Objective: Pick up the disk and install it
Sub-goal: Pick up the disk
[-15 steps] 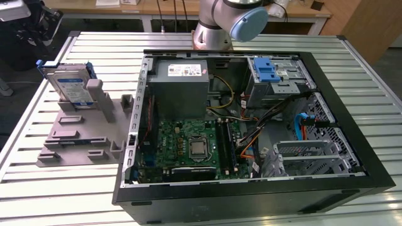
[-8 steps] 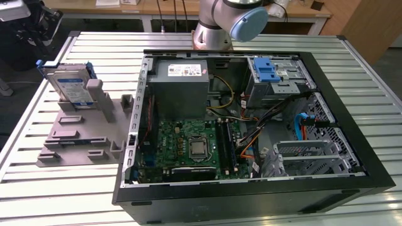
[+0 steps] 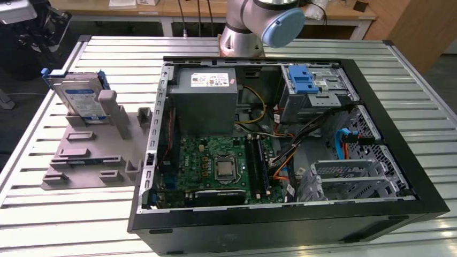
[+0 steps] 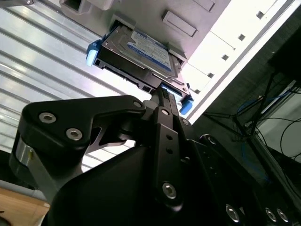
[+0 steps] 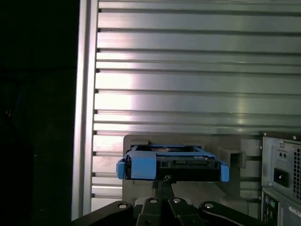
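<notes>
The disk (image 3: 77,96) is a silver drive with a white-and-blue label in a blue carrier frame. It stands on edge in a grey holder (image 3: 85,155) on the exterior view's left, beside the open computer case (image 3: 286,211). Both wrist views look past my gripper (image 4: 160,94) (image 5: 163,180) at the disk (image 4: 141,52) (image 5: 171,162) in its holder. The black fingers meet at a narrow tip in line with the disk's near edge, with nothing between them. The tip is apart from the disk.
Inside the case are a grey power supply (image 3: 207,101), a green motherboard (image 3: 221,166), loose cables and a metal drive cage with a blue latch tab (image 3: 303,80). The slatted metal table (image 3: 57,214) ends near the holder. The case's back corner (image 5: 282,179) lies beside the holder.
</notes>
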You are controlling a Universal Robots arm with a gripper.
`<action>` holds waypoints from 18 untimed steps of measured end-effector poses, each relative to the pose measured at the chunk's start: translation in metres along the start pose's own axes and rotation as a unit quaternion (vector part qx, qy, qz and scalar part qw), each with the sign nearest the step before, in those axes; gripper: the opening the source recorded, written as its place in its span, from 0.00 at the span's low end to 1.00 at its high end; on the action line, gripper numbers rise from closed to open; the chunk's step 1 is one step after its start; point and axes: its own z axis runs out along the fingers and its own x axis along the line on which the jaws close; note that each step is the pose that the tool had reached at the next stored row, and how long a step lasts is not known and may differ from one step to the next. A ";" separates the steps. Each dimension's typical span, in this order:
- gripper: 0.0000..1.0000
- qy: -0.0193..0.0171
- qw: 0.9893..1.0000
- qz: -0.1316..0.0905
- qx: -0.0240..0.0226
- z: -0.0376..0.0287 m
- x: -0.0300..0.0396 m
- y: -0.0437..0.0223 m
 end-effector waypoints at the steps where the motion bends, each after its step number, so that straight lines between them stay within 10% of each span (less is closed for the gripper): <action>1: 0.11 0.000 1.000 -0.005 0.000 0.0000 0.0000 0.0000; 10: 0.11 0.003 0.998 -0.070 0.001 0.0007 -0.0001 0.0000; 18: 0.11 0.005 0.990 -0.142 0.002 0.0039 -0.0001 -0.0002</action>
